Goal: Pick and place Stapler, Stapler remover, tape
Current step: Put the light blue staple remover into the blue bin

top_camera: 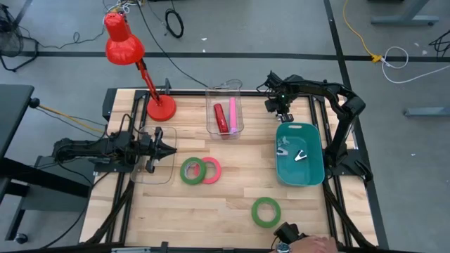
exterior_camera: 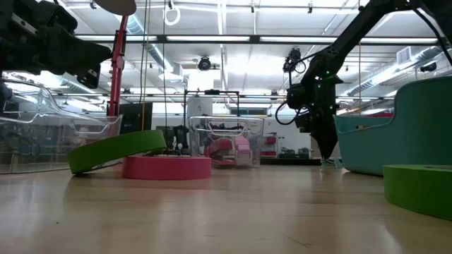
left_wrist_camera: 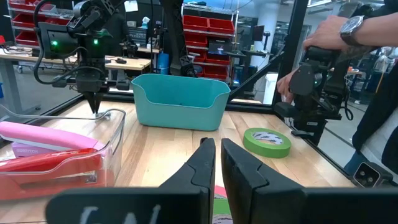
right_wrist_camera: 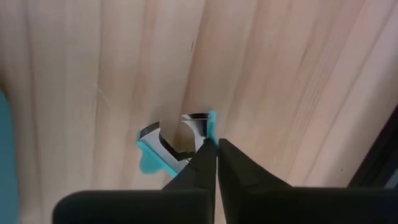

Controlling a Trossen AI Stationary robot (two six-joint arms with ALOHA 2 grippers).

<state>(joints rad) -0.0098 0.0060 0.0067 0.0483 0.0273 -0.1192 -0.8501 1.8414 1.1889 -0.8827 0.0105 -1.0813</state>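
Note:
A teal-handled staple remover (right_wrist_camera: 171, 146) lies on the wood just beyond the teal bin's (top_camera: 313, 172) far edge. My right gripper (right_wrist_camera: 216, 144) points down at it and is shut; it also shows in the high view (top_camera: 284, 117). A red stapler (top_camera: 219, 116) and a pink one (top_camera: 232, 116) lie in a clear box (top_camera: 225, 131). One green tape ring (top_camera: 191, 171) leans on the pink-red ring (top_camera: 211, 169), and another green ring (top_camera: 266, 211) lies flat near the front. My left gripper (top_camera: 169, 147) is shut and empty, level above a clear tray (top_camera: 151, 170). My right gripper has the staple remover's one teal handle (right_wrist_camera: 211, 124) between the free ends of its two fingers, coming from above and pointing down. The rest of the remover spreads out beside the fingertips, close to the wood; whether it is lifted clear I cannot tell.
A red desk lamp (top_camera: 126, 46) stands at the far left on its base (top_camera: 160, 109). The bin holds another staple remover (top_camera: 301, 156). A person's hand (top_camera: 313, 244) with a dark device is at the front edge, also in the left wrist view (left_wrist_camera: 336, 34).

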